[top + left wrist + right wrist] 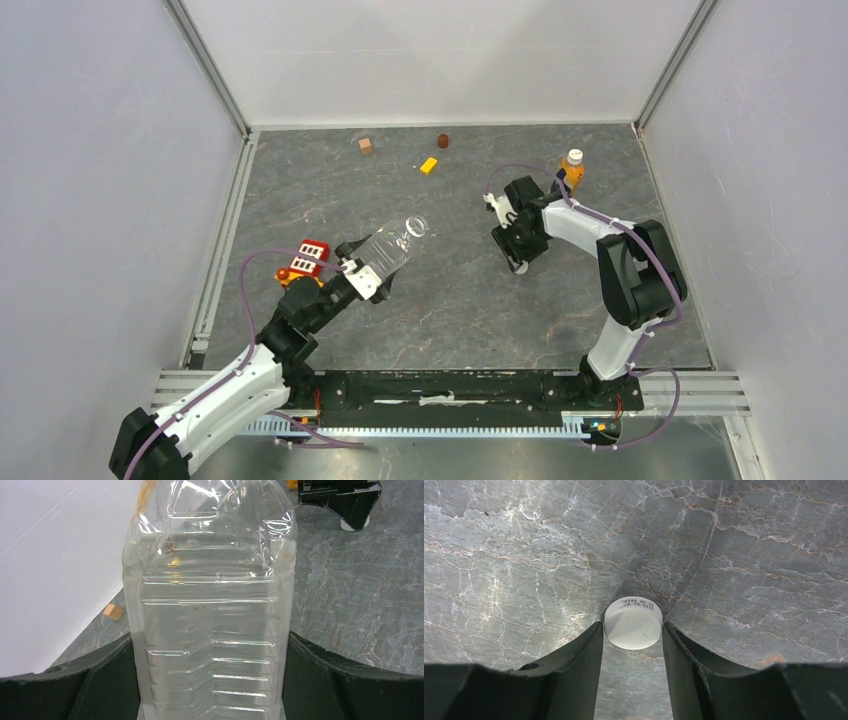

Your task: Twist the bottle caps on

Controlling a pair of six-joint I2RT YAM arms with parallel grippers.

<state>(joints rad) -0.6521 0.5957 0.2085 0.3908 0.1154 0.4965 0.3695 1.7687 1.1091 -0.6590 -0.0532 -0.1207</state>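
The left gripper (362, 272) clamps the clear bottle (393, 247), held tilted with its neck toward the far side. The right gripper (632, 626) is about to pinch a white cap (633, 620) (lying flat on the table (524, 555)) by its sides. The orange bottle (571, 171) stands upright near the far right corner
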